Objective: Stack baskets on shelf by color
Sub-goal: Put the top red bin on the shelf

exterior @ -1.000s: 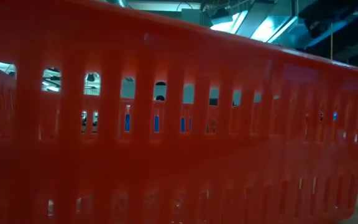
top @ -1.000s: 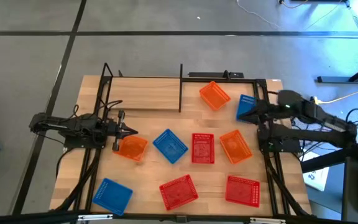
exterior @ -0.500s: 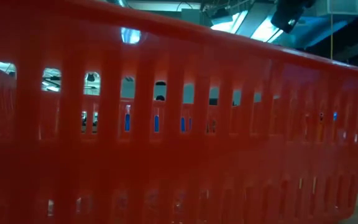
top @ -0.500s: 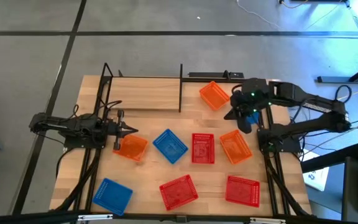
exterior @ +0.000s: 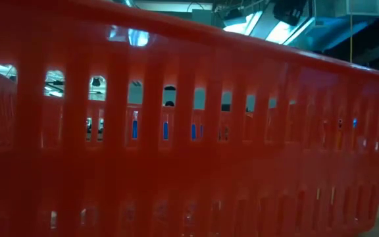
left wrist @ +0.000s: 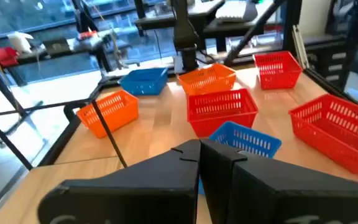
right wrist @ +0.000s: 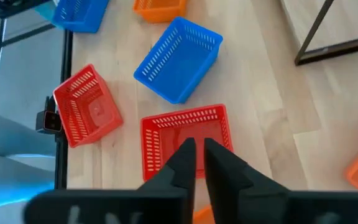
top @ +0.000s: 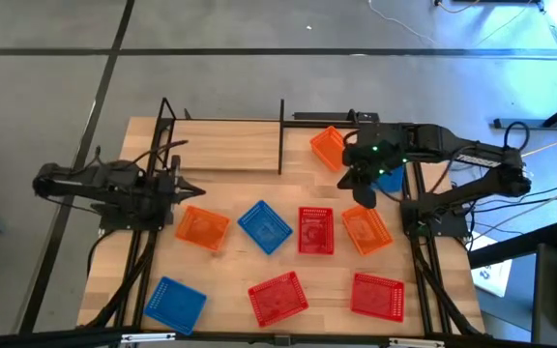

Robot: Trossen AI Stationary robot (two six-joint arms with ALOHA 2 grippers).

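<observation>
My right tool (top: 364,189) has swung inward from desk edge, fingers slightly apart, empty, above red perforated plastic basket (top: 315,230). Left tool (top: 180,188) together, drawn back. Shelf (top: 225,153) bare; stacking unstarted.

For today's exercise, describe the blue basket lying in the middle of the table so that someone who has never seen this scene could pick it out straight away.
Start at the wooden table and look to its middle, in front of the black-framed shelf. A row of baskets lies there: the blue basket sits between an orange basket and a red basket. It is the only blue one in that row and lies turned at an angle.
</observation>
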